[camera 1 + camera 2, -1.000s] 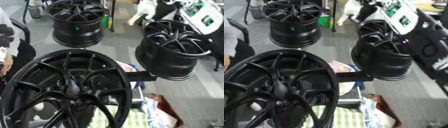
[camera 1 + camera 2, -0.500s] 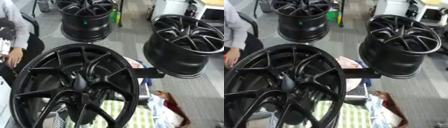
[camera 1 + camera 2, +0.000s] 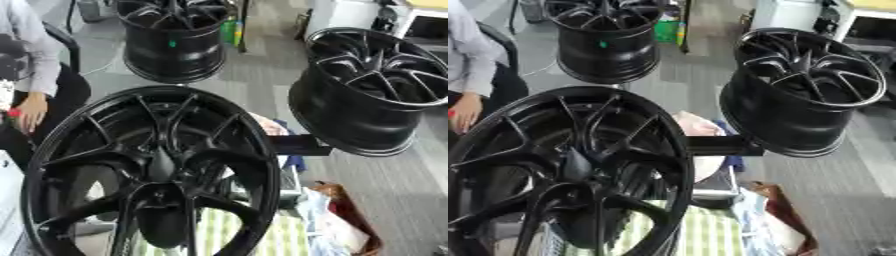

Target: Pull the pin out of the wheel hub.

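A large black spoked wheel (image 3: 149, 170) stands close in front of me and fills the lower left of both views. Its hub (image 3: 162, 167) sits where the spokes meet at the centre. I cannot make out a pin on the hub. A black bar (image 3: 297, 145) sticks out sideways from behind the wheel's right rim. Neither of my hands shows in either view.
A second black wheel (image 3: 376, 85) stands at the right and a third (image 3: 175, 37) at the top. A seated person (image 3: 31, 85) is at the left edge. Cloth and bags (image 3: 337, 220) lie on the grey floor at lower right.
The whole picture has shifted, so the camera has moved: the near wheel sits slightly higher, and the far wheels have slid up and a little to the right. The near wheel itself has turned.
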You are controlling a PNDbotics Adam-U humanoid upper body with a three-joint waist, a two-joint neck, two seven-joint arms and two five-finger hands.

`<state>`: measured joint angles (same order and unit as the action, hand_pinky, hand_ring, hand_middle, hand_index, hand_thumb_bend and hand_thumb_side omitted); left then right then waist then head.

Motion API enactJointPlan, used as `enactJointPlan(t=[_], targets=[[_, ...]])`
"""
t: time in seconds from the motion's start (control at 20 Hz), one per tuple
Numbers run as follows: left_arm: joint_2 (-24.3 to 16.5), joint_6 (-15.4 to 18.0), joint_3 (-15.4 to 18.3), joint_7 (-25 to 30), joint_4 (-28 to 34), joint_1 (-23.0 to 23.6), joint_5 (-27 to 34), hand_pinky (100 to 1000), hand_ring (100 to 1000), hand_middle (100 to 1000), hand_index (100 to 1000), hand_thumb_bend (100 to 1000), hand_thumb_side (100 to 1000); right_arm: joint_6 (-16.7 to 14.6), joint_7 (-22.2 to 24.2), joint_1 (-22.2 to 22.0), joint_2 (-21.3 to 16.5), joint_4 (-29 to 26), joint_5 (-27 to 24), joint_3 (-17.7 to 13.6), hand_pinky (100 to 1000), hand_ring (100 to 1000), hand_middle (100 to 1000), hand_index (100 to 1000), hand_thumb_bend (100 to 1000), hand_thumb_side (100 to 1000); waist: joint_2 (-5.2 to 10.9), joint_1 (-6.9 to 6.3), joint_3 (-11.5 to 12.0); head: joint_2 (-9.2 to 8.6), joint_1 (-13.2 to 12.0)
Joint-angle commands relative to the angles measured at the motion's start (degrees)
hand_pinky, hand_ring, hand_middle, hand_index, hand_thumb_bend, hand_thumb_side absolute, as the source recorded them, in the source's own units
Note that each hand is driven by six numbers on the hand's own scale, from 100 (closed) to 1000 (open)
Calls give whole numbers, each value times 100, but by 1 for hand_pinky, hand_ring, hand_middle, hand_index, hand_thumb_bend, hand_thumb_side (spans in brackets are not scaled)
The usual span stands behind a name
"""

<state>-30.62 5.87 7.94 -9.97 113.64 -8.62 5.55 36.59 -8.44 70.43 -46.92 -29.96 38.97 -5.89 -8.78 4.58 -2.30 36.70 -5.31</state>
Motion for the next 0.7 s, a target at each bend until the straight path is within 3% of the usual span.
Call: enactJointPlan(t=[0.05,0.15,0.25,0.7], targets=[[-65,8,-5,34,95,-73,22,822,801,704,795,217,545,277,-309,131,95,-189,331,-154,782,777,713,786,412,339,77,-38,7,-53,20],[-60,8,-6,39,95,-76,27,821,801,704,795,217,544,365,-488,171,306,-198,510,-171,801,805,781,858,344,438,80,-53,-2,-40,22],[-55,6,-8,43,95,-74,29,821,801,704,795,217,545,275,-664,207,433,-186,686,-250,802,807,786,866,331,476,82,-63,-14,-24,22],[-51,13,-10,49,95,-67,29,821,801,703,795,218,543,167,-923,236,560,-258,1151,-554,788,790,758,852,341,460,92,-72,-29,6,10]])
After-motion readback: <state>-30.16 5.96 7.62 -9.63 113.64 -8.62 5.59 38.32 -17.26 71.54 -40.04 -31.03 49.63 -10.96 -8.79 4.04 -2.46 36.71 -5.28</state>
